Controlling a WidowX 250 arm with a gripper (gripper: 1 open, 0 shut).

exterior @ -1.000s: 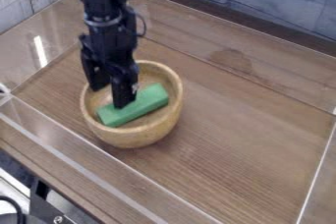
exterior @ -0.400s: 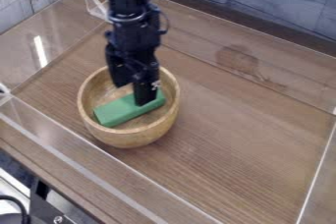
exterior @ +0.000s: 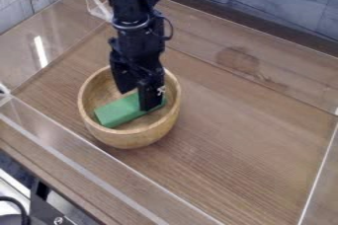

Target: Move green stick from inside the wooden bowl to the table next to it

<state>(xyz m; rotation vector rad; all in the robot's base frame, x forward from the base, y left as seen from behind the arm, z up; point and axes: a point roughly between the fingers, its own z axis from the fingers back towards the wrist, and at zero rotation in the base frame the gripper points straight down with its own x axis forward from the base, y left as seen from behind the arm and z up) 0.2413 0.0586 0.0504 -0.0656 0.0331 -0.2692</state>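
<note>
A bright green stick (exterior: 121, 111) lies slanted inside the round tan wooden bowl (exterior: 99, 132), which stands on the brown wood-grain table (exterior: 238, 140). My black gripper (exterior: 138, 88) points straight down into the bowl, over the stick's upper right end. Its jaws stand open, one finger on each side of that end, which they partly hide. Whether the fingers touch the stick I cannot tell.
Low clear acrylic walls (exterior: 79, 160) run round the tabletop, close along the bowl's front and left. Bare wood stretches to the right of the bowl. A dull reflection shows behind it.
The gripper has shifted right across the bowl, from the stick's middle to its upper right end. The jaws stayed open and the stick has shifted slightly left with the bowl.
</note>
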